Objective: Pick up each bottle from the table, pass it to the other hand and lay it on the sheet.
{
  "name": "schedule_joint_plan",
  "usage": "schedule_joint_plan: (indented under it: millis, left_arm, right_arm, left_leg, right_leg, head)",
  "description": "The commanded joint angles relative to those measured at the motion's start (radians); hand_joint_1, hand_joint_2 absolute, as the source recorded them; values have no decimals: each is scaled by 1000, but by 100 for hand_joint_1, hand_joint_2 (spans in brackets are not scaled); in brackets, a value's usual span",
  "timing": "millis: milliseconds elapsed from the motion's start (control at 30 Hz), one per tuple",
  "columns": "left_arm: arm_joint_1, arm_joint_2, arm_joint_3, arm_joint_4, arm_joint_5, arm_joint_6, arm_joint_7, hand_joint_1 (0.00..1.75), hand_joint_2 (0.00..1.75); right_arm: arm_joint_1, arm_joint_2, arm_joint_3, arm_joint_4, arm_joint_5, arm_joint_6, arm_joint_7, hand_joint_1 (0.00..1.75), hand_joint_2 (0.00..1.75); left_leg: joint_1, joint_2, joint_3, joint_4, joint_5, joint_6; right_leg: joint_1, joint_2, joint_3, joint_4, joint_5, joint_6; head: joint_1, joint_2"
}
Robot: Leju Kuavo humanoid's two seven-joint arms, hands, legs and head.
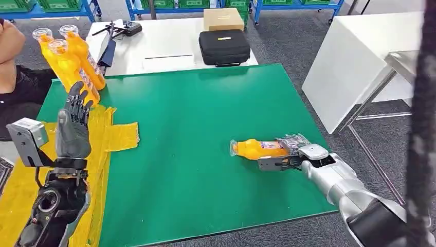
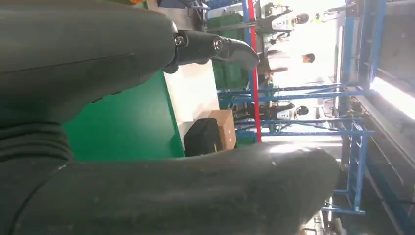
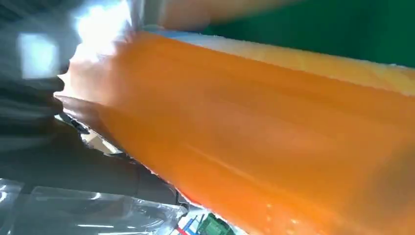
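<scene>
Gripping the lying orange bottle [image 1: 255, 148], your right hand [image 1: 290, 154] has its fingers wrapped around the bottle's base end on the green counter [image 1: 195, 113]. The bottle lies on its side, cap pointing toward the counter's middle, body resting on the green surface; crinkled clear plastic shows at the hand end. Your right wrist view confirms it: the orange body [image 3: 254, 142] presses close against the dark fingers [image 3: 83, 166], with a label edge just visible beneath.

Your left hand [image 1: 73, 126] stands raised above the yellow sheet [image 1: 110, 131], palm upright, fingers spread apart and holding nothing. In the left wrist view the thumb and fingers [image 2: 215, 49] are apart with open space between them.

Three more orange bottles [image 1: 69, 59] stand upright in a tight cluster at the far left corner of the counter, at the far edge of the sheet and just beyond the left hand's fingertips. The sheet covers the counter's left strip, with one flap reaching toward the middle.

Beyond the green counter, note a white counter [image 1: 169, 43] carrying a black case [image 1: 224, 47], a cardboard box [image 1: 222, 19] and a controller [image 1: 123, 28]. A person's arm [image 1: 10, 51] shows at the left edge.
</scene>
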Motion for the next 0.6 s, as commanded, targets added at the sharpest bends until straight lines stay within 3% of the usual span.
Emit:
schedule_joint_plan:
  millis: [33,67,133,167,200,300,367,567,600]
  left_arm:
    - [27,-13,39,7,-14,5,-4,0,0]
    - [28,-14,41,6,-16,5,-5,0,0]
    - [28,-13,44,8,-16,7,-6,0,0]
    - [28,-13,45,8,-16,7,-6,0,0]
    - [40,-12,54,-4,-1,-2,3,0,0]
    - [47,-10,58,-9,1,-4,4,0,0]
    - [47,-10,58,-9,1,-4,4,0,0]
    - [47,-11,58,-9,1,-4,4,0,0]
    - [51,-14,62,-10,55,-35,42,0,0]
  right_arm:
    - [162,10,12,-19,-10,18,-8,175,175]
    - [162,10,13,-23,-10,17,-9,175,175]
    - [160,15,2,-29,-21,2,-11,175,175]
    - [158,17,2,-30,-20,3,-11,175,175]
    - [170,29,-99,-59,-139,-2,-39,175,175]
    - [168,23,-100,-84,-145,17,-32,175,175]
    - [168,23,-100,-84,-145,17,-32,175,175]
    - [171,21,-99,-84,-145,16,-33,175,175]
    - [192,39,-213,-107,-287,24,-90,175,175]
  left_leg:
    - [2,-4,-16,1,6,-6]
    - [2,-1,-8,2,2,-4]
    - [2,-3,-16,-1,4,-7]
    - [3,-2,-12,-2,3,-7]
    - [2,-3,-19,-1,6,-8]
    - [4,1,-6,1,-2,-6]
    - [4,-1,-12,-1,1,-8]
    - [6,3,-7,-1,-3,-9]
    - [6,3,-8,-1,-2,-10]
  right_leg:
    - [1,-6,-14,0,4,-1]
    - [2,-2,-7,1,2,-1]
    - [2,-6,-14,-1,4,-1]
    - [2,-5,-10,-2,4,0]
    - [1,-6,-18,-1,5,-1]
    - [4,0,-5,0,0,0]
    - [3,-3,-11,-1,2,-1]
    - [5,1,-6,0,1,2]
    - [4,0,-7,0,1,2]
  head:
    - [0,0]
    - [0,0]
    - [0,0]
    - [0,0]
    - [0,0]
    - [0,0]
    - [0,0]
    - [0,0]
    - [0,0]
